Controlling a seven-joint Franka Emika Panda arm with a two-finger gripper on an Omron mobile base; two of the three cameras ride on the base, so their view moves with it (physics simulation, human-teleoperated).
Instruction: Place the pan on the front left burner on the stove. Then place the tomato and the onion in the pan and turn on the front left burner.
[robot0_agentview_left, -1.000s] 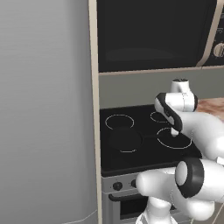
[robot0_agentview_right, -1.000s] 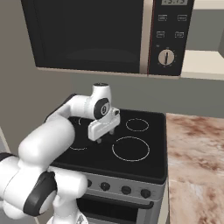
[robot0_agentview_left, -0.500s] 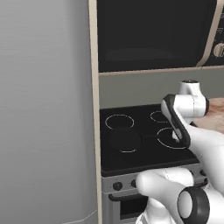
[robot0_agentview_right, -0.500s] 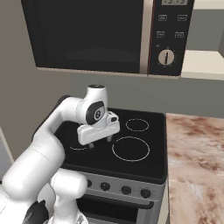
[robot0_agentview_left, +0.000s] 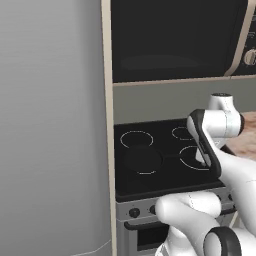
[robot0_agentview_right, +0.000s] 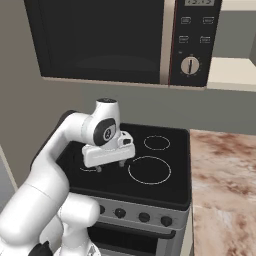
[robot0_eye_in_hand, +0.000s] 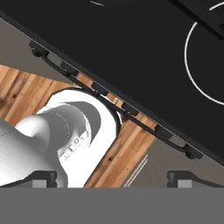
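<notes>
The black pan (robot0_agentview_left: 143, 159) sits on the front left burner (robot0_agentview_left: 145, 173) of the stove (robot0_agentview_left: 167, 182), its thin handle pointing right. My gripper (robot0_agentview_right: 109, 167) hovers open and empty over the cooktop's front middle, just right of the pan. In the hand view the gripper (robot0_eye_in_hand: 113, 177) looks past the stove's front edge (robot0_eye_in_hand: 131, 94) at its knobs and the wooden floor. The tomato and the onion are out of view.
A black microwave (robot0_agentview_right: 105, 40) hangs low above the stove. A brown stone counter (robot0_agentview_right: 225, 190) adjoins the stove (robot0_agentview_right: 165, 187) on the right. A tall grey panel (robot0_agentview_left: 50, 125) borders it on the left. A row of black knobs (robot0_agentview_right: 132, 215) lines the grey front.
The hand has rolled and come a little lower and nearer the stove's front. Its jaws have stayed open. The pan has not moved.
</notes>
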